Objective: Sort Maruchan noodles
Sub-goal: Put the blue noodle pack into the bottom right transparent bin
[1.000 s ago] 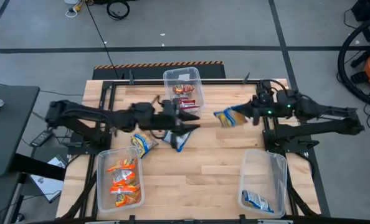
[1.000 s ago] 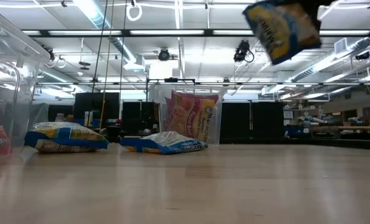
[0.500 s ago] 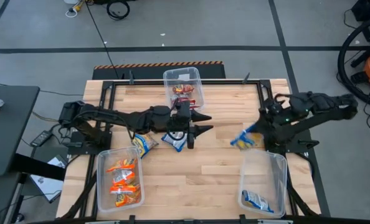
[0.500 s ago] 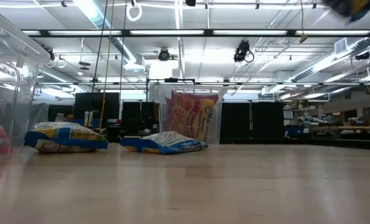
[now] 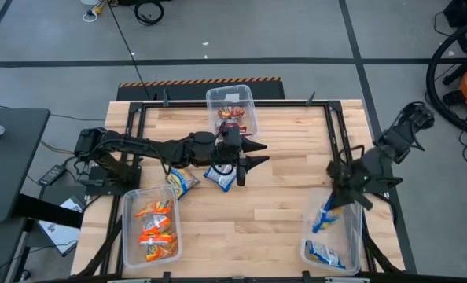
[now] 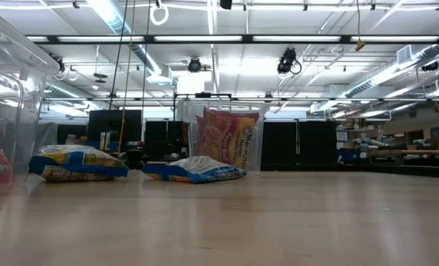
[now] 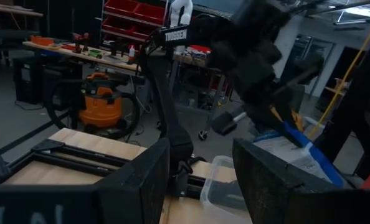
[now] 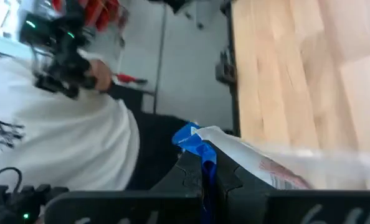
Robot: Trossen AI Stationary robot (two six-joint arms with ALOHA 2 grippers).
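Two blue-and-yellow noodle packets lie flat on the table's middle; the low view shows them too. My left gripper hovers open just right of them, touching nothing. My right gripper is over the near-right clear bin, shut on a third blue packet. Another blue packet lies in that bin. Red packets fill the far bin. Orange packets fill the near-left bin. My right gripper pinches the blue packet by its blue end edge between the two fingers. The fingers come from above and the far right, slanting down. The packet hangs below them, lifted clear, its lower end inside the bin's opening.
A person in a white shirt stands past the table's near edge. Dark arm frames run along both sides of the table. Bare wood lies between the two near bins.
My right gripper carried the blue packet from high over the table's far right toward the near edge, to over the near-right bin; the packet now hangs downward. My left gripper shifted a little right, then kept still.
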